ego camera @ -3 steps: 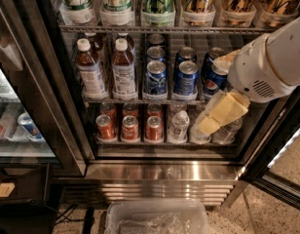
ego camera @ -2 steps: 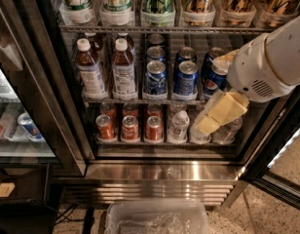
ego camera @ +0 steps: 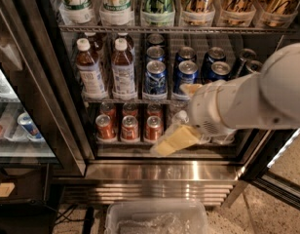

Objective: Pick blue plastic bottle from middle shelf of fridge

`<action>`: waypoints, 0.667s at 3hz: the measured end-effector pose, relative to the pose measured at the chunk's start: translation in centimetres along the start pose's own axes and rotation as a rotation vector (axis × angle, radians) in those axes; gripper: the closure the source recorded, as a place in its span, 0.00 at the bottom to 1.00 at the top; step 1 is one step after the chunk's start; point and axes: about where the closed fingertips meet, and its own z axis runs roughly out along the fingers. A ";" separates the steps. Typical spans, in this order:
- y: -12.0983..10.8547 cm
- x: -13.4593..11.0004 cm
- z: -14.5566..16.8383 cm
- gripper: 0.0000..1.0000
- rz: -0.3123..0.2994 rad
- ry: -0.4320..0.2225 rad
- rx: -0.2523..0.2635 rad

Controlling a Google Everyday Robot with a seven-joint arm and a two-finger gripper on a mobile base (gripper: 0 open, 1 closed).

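Note:
The fridge point(ego camera: 155, 172) stands open, with wire shelves and a shiny steel base. The blue plastic bottle point(ego camera: 180, 117) stands on the lower visible shelf, right of three red cans. Only its white cap and clear shoulder show. My gripper point(ego camera: 169, 141), pale yellow on a thick white arm point(ego camera: 247, 101), lies slanted across the bottle's body and hides it. I cannot tell whether it touches the bottle.
Two brown-liquid bottles point(ego camera: 90, 69) and several blue cans point(ego camera: 155, 77) stand on the shelf above. Red cans point(ego camera: 129, 128) stand left of the gripper. A clear plastic bin point(ego camera: 157, 218) sits on the floor below. A neighbouring cooler point(ego camera: 18, 126) is at the left.
My arm has swung left and down. The gripper has moved from the right end of the lower shelf to in front of the clear bottle.

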 end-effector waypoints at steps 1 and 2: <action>-0.3 -1.9 3.7 0.00 -0.020 -0.097 0.026; 0.1 -3.2 5.2 0.00 -0.044 -0.181 0.029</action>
